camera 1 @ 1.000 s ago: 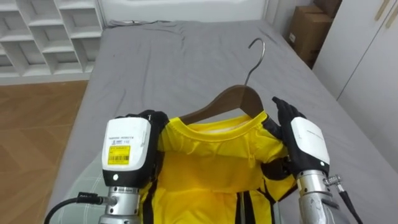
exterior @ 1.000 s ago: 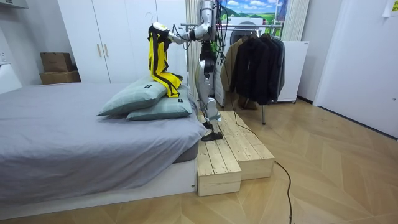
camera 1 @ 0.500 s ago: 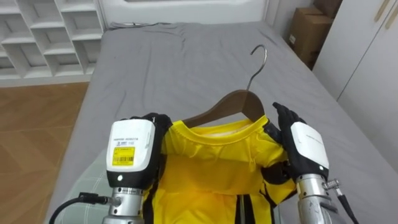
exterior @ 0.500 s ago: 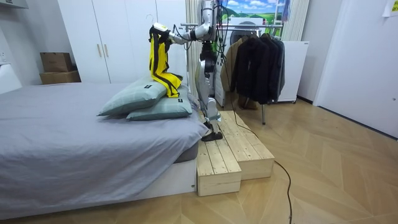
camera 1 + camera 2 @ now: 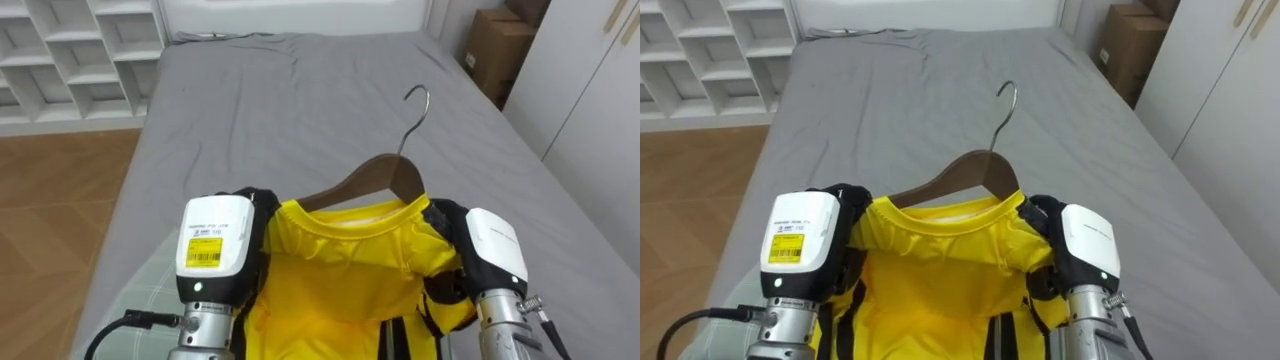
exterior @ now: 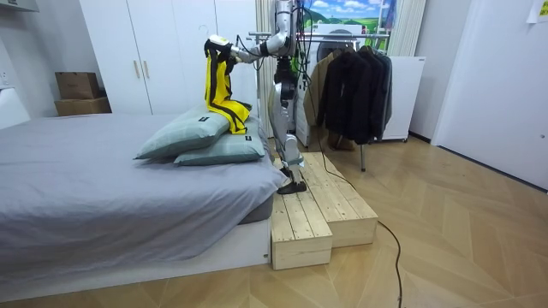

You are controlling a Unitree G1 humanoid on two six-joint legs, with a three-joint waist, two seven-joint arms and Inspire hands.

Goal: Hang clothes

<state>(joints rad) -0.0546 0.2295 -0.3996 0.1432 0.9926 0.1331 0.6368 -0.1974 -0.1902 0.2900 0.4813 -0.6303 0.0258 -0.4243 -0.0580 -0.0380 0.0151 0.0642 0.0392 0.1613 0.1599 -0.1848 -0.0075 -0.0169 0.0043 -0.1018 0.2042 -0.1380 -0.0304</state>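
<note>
The left hand (image 5: 214, 243) and right hand (image 5: 492, 249) are holding a yellow shirt (image 5: 340, 272) on a brown wooden hanger (image 5: 376, 176) above the grey bed (image 5: 300, 100). Their fingers are clenching its shoulders.

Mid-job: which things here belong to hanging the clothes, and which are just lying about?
Job: yellow shirt, wooden hanger inside it, left hand, right hand, clothes rack behind the robot.
Lying about: pillows, cardboard box, white shelves, dark coats.

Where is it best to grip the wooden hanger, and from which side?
Grip the hanger at its bare wooden neck just under the metal hook, coming from above: the shirt covers both its arms, and only the middle rises free.
</note>
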